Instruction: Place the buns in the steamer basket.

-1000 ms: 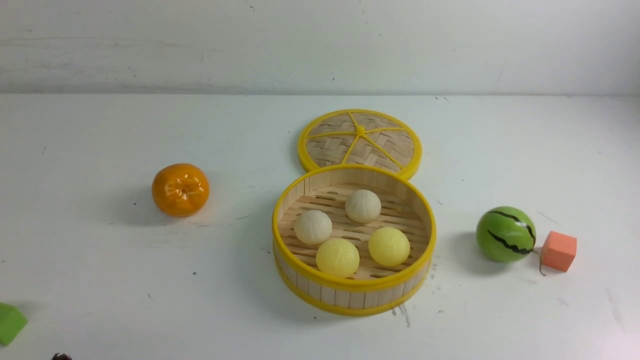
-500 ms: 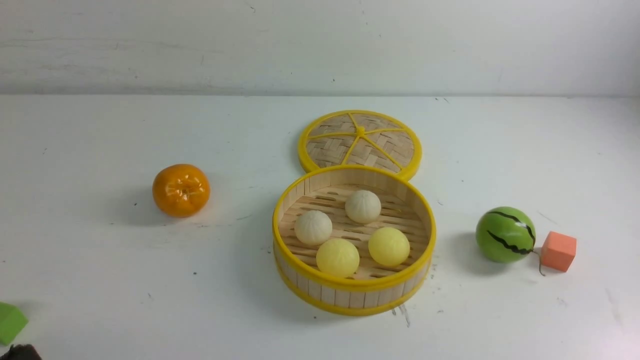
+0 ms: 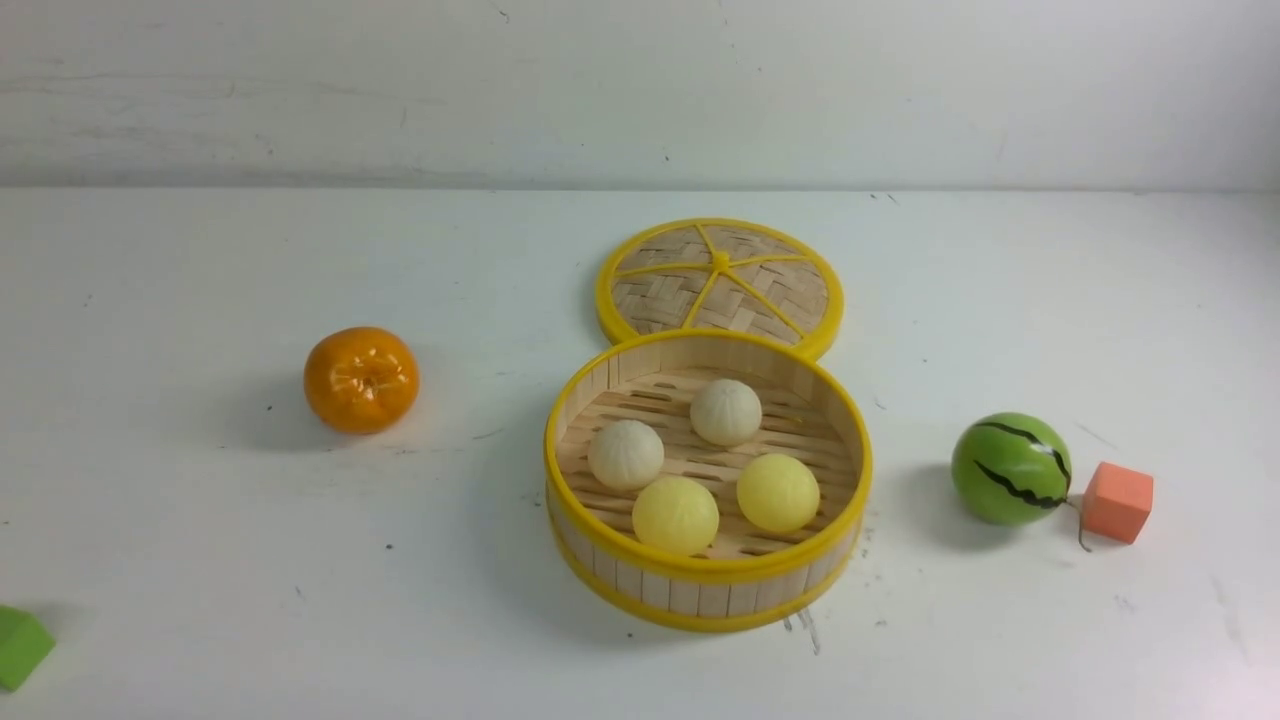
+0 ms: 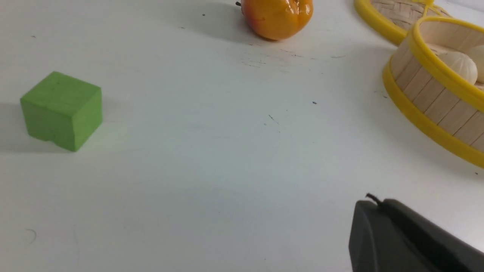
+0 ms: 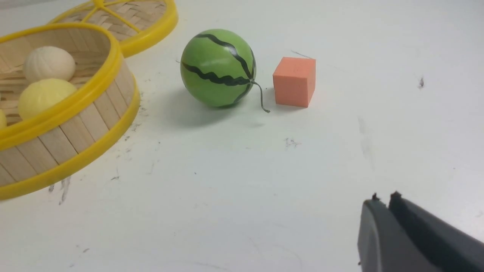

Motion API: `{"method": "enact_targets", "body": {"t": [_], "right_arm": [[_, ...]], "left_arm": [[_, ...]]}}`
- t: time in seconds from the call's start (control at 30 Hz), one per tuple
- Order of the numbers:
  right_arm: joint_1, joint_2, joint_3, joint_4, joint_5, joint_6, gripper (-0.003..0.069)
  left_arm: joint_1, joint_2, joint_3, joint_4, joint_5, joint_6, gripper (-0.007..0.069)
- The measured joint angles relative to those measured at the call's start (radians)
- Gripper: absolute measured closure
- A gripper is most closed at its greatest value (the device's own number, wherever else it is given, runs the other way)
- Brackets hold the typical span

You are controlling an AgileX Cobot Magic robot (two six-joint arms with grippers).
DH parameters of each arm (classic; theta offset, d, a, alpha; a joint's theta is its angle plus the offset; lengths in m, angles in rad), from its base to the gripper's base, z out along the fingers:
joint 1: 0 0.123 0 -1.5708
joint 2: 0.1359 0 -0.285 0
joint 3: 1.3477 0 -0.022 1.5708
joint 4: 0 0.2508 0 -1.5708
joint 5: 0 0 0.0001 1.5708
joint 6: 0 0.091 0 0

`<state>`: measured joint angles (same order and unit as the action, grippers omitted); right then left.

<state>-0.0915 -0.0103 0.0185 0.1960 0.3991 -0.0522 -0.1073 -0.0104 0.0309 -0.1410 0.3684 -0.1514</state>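
Observation:
The steamer basket stands at the table's middle, its slatted floor showing. Inside it lie two off-white pleated buns and two smooth pale yellow buns. Neither gripper shows in the front view. In the left wrist view my left gripper hangs over bare table, shut and empty, with the basket well off to one side. My right gripper in the right wrist view has its fingers pressed together with nothing in them, apart from the basket.
A woven lid lies flat behind the basket, touching its rim. A glossy tangerine sits to the left. To the right are a striped watermelon ball and an orange cube. A green block sits at the front left edge.
A dark tip of the left arm that showed at the front view's lower left corner has dropped out of that view. Basket, buns and other objects have not moved.

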Motion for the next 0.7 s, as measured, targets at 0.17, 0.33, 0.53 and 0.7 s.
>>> {"method": "enact_targets", "body": {"t": [0.17, 0.33, 0.53, 0.7], "right_arm": [[0.0, 0.0, 0.0, 0.0, 0.0, 0.0, 0.0613], [0.0, 0.0, 0.0, 0.0, 0.001, 0.0, 0.0607], [0.0, 0.0, 0.0, 0.0, 0.001, 0.0, 0.0602], [0.0, 0.0, 0.0, 0.0, 0.001, 0.0, 0.0596]], "left_arm": [[0.0, 0.0, 0.0, 0.0, 0.0, -0.002, 0.0638], [0.0, 0.0, 0.0, 0.0, 0.0, -0.002, 0.0638], [0.0, 0.0, 0.0, 0.001, 0.0, -0.003, 0.0638], [0.0, 0.0, 0.0, 0.001, 0.0, -0.003, 0.0638]]}}
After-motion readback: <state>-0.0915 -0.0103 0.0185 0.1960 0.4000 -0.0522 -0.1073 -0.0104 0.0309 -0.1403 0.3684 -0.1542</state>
